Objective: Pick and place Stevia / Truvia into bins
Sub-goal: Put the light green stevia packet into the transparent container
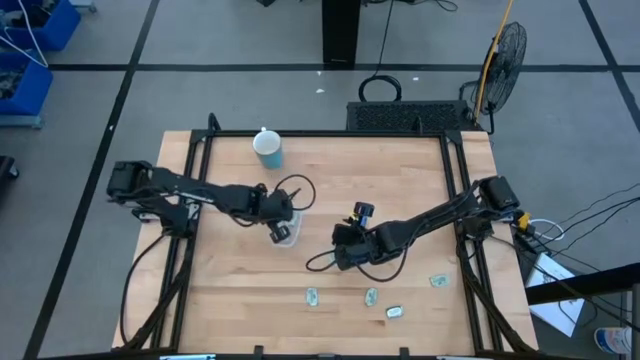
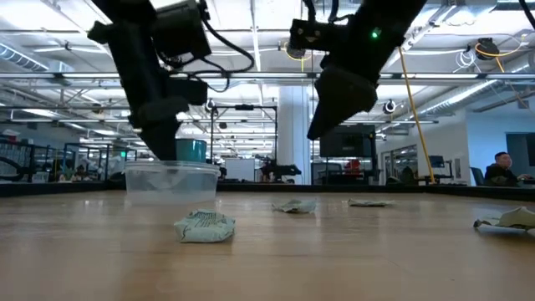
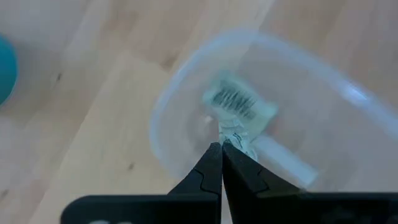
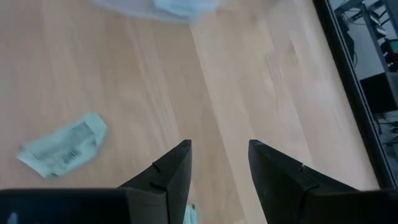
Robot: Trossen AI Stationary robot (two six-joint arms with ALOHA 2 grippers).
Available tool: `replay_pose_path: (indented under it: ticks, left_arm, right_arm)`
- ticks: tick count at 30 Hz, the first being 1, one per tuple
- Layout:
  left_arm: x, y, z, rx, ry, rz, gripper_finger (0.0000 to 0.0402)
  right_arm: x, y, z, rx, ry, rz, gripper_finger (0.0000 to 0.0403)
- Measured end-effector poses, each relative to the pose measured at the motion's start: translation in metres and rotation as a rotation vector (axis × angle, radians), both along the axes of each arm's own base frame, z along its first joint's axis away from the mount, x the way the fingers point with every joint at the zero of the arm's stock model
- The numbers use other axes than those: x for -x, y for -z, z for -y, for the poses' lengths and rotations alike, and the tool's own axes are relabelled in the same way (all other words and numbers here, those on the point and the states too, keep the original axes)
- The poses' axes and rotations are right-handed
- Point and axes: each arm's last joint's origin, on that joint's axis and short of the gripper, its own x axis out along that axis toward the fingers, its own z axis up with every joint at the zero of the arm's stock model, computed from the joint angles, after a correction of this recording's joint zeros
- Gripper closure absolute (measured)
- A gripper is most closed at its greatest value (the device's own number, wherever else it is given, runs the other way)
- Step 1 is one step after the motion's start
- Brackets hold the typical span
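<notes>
My left gripper (image 3: 221,145) hangs over the clear container (image 3: 292,106), shut on a pale green and white sachet (image 3: 239,102). In the high view it (image 1: 279,233) covers most of the container (image 1: 290,238). My right gripper (image 4: 219,155) is open and holds nothing, above bare wood near the table's middle (image 1: 340,256). One crumpled sachet (image 4: 62,149) lies flat on the table near it. Several more sachets lie flat toward the near edge (image 1: 312,296), (image 1: 371,296), (image 1: 395,312) and the right edge (image 1: 438,282). My left gripper pinches the sachet between its two fingertips by a crumpled end (image 3: 233,134), coming from above and pointing down. The rest of the sachet hangs below the fingers inside the container's outline. I cannot tell whether it touches the container's floor.
A light blue cup with a white inside (image 1: 268,148) stands near the far edge. Black cables loop beside both grippers (image 1: 298,190). Black frame rails run along the table's left and right edges (image 1: 470,250). Bare wood lies between the container and the near sachets.
</notes>
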Motion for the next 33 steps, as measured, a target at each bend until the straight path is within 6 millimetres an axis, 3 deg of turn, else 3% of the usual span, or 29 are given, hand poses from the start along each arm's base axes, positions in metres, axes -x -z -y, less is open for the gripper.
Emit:
replay_pose_path:
  ticks: [9,15,20,26,33]
  left_arm:
    - [-0.004,0.005,-0.002,-0.031,0.035,-0.010,0.0297]
    - [-0.005,-0.011,-0.003,-0.077,0.085,0.084,0.0255]
    - [0.001,-0.047,-0.003,-0.103,0.113,0.272,0.0256]
    - [0.006,-0.084,-0.003,-0.144,0.137,0.501,0.0270]
    - [0.010,-0.087,-0.002,-0.146,0.143,0.501,0.0282]
  right_arm:
    - [0.016,0.020,0.004,-0.050,0.011,-0.081,0.0235]
    - [0.028,0.035,0.009,-0.122,0.007,-0.156,0.0211]
    - [0.037,0.055,0.022,-0.267,0.038,-0.186,0.0207]
    - [0.044,0.070,0.034,-0.290,0.061,-0.168,0.0220]
    - [0.046,0.077,0.039,-0.329,0.052,-0.169,0.0263]
